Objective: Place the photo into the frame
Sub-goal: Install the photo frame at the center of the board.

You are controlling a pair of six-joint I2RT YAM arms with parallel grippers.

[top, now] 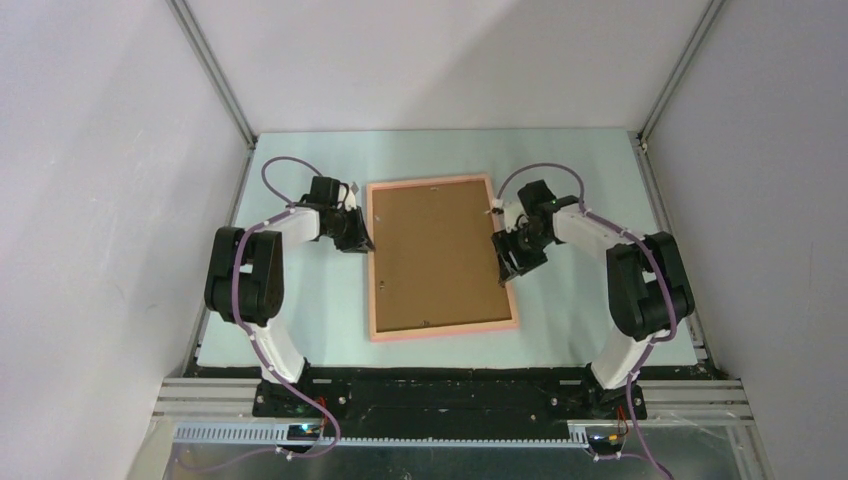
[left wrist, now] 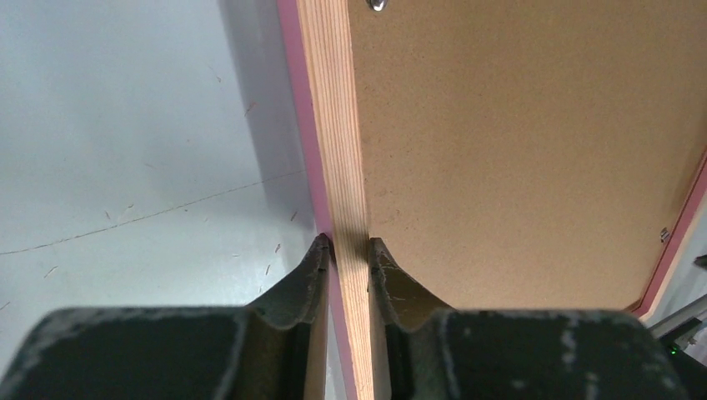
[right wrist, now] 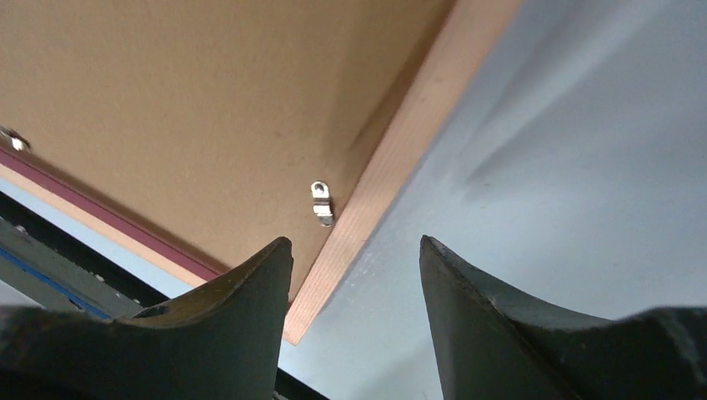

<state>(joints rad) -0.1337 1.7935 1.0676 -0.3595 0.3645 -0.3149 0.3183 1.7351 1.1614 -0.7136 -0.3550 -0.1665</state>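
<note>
The table (top: 320, 300) was a matte, pale blue-green sheet, boxed in on three sides by plain white panels: a left wall (top: 100, 150), a back wall (top: 440, 60) and a right wall (top: 770, 150). Slim aluminium posts (top: 212, 70) stood at the two far corners where the panels met. Along the near edge ran a black strip (top: 450, 395), flanked by silver extrusion rails (top: 200, 400), with a bare metal sheet (top: 450, 462) below it. The light was soft and even, and shadows were faint. Seen close up, the table top showed fine scratches and tiny specks.
</note>
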